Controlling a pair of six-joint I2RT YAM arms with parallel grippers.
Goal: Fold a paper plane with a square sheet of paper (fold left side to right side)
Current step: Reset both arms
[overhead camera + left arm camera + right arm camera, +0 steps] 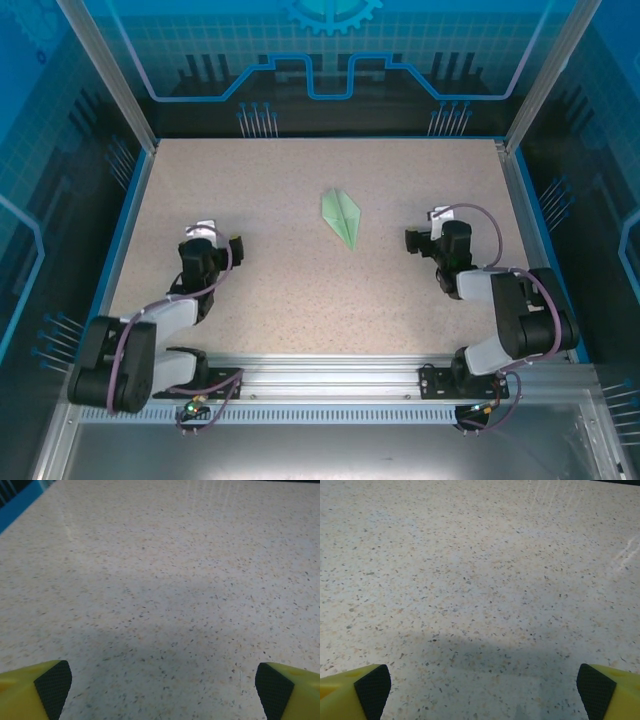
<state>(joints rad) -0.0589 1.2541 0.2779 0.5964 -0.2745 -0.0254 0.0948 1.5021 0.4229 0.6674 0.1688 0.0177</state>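
We see the paper plane (341,216) lying flat on the bench (270,300), between the two pincers and slightly beyond them, toward the far wall. It lies to the right of the left pincer (215,236) and to the left of the right pincer (425,228), nearer the right one and touching neither. Its narrow end points back toward the near edge, slanting to the right pincer's side. Behind each pincer its arm runs back to a base at the near edge. In each wrist view, bench surface stretches ahead of the left pincer (162,685) and the right pincer (482,685).
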